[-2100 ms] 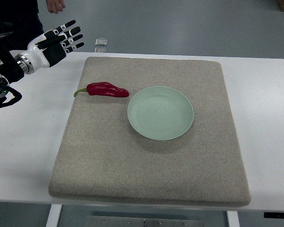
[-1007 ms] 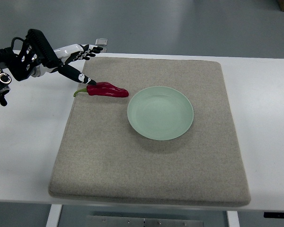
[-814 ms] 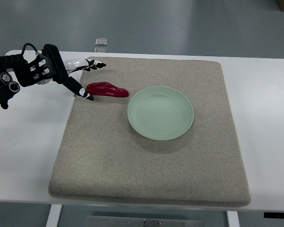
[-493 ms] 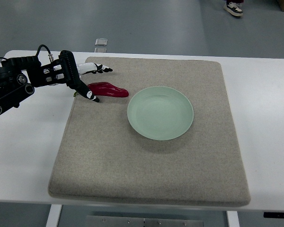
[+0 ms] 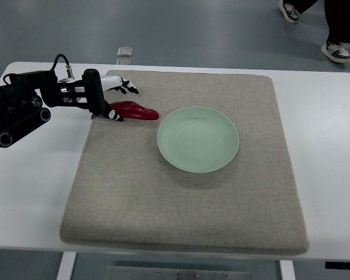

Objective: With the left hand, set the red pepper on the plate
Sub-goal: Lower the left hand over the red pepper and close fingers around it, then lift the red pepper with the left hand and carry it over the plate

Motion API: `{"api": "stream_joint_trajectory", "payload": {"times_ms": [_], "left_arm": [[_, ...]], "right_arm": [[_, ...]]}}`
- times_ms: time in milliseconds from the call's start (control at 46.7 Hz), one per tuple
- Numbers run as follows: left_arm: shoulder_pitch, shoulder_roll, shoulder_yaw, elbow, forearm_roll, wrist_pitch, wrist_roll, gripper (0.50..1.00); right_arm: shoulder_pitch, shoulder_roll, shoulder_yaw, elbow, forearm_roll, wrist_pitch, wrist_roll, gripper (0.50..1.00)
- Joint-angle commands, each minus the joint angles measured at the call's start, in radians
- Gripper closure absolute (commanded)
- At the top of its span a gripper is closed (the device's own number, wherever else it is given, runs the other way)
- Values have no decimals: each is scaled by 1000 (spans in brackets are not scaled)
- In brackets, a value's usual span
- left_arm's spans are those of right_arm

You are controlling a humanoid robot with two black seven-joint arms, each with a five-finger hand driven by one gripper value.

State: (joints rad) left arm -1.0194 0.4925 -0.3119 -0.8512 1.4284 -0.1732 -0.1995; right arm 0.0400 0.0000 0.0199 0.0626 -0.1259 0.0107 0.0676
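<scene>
A grey felt mat covers most of the white table. On it, right of centre, sits the pale green plate, bare. Just left of the plate and a little farther off lies the red pepper, flat on the mat, stem end to the left. The left hand is at that stem end, fingers spread on either side of it; I cannot tell whether they touch. Beyond the table, far right, a person's shoes are on the floor.
</scene>
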Motion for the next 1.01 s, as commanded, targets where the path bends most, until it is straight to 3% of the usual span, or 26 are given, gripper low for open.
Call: {"api": "stream_joint_trajectory", "payload": {"times_ms": [0, 364, 557, 643, 986], "left_arm": [[-1, 1, 0, -2, 10, 0, 0, 778], [1, -3, 2, -6, 12, -2, 0, 782], [2, -3, 2, -6, 12, -2, 0, 763], [4, -5, 2, -5, 12, -2, 0, 731], [4, -6, 0, -3, 12, -2, 0, 739]], "right_arm": [[0, 0, 0, 0, 0, 0, 0, 572], [0, 0, 0, 0, 0, 0, 0, 572], [0, 0, 0, 0, 0, 0, 0, 572], [0, 0, 0, 0, 0, 0, 0, 572], [0, 0, 0, 0, 0, 0, 0, 572]]}}
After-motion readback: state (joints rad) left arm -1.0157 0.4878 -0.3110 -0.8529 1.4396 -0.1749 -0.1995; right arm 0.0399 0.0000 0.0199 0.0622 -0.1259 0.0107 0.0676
